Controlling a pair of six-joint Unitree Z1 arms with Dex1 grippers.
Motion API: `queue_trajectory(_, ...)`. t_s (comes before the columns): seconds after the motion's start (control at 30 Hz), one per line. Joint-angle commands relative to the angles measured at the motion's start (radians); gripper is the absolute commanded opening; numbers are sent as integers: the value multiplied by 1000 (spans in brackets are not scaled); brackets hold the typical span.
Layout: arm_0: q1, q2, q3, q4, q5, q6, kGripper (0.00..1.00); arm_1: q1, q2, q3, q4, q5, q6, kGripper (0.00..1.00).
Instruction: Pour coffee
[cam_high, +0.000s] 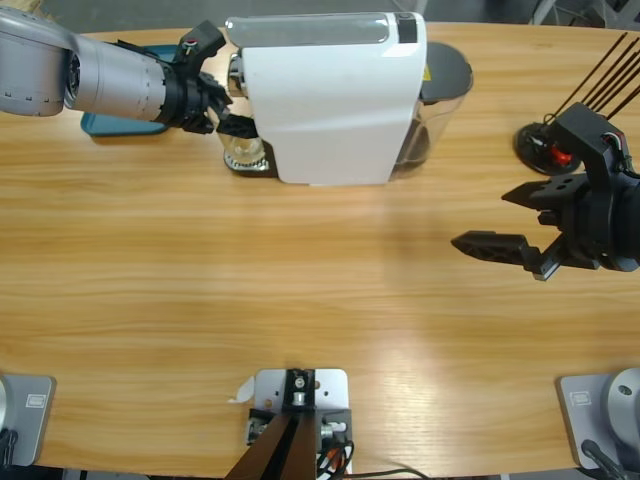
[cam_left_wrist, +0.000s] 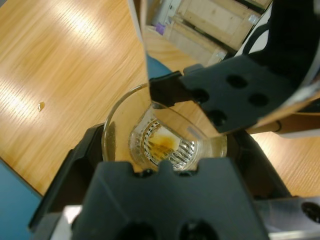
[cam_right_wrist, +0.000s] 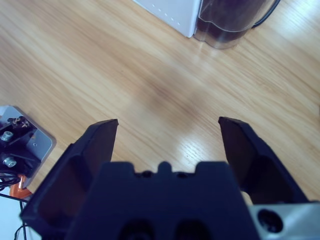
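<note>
Both jaws of our left gripper (cam_left_wrist: 165, 165) stood open around the glass (cam_left_wrist: 162, 137) under the coffee machine (cam_high: 330, 95), so we judged a level, slow withdrawal best, while our right gripper (cam_right_wrist: 167, 145) hung wide open, holding nothing.

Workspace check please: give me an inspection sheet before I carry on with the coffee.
Surface: wooden table, bare in the middle.
Job's things: clear glass tumbler under the white coffee machine, a little brown coffee at its bottom.
Clutter: blue tray behind the left arm; black stand with thin rods at the right.
End effectors: left end effector around the tumbler; right end effector open, holding nothing.
Cables: a black one at the table's front edge.
Surroundings: wooden crates in the background.
</note>
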Motion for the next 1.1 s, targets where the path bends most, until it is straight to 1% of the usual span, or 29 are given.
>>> queue_trajectory(0.03,-18,76,11,-15,-17,11,996,-11,-4,27,-9,14,-12,890)
queue_trajectory(0.23,-18,60,30,-15,-17,11,996,-11,-9,28,-9,14,-12,890)
queue_trajectory(0.57,-18,-95,140,-13,-5,13,996,-11,-5,29,-9,15,-12,890)
queue_trajectory(0.7,-18,-169,193,-11,48,12,996,-11,-1,29,-9,17,-13,890)
queue_trajectory(0.8,-16,-219,209,20,95,-14,996,-11,2,29,-11,17,-13,890)
queue_trajectory(0.87,-15,-265,226,51,109,-38,996,-11,7,29,-13,17,-16,894)
queue_trajectory(0.97,-10,-387,222,149,134,-73,996,-11,7,29,-13,17,-17,896)
queue_trajectory(1.1,7,-608,157,378,158,-128,996,-11,-11,31,-18,19,-17,895)
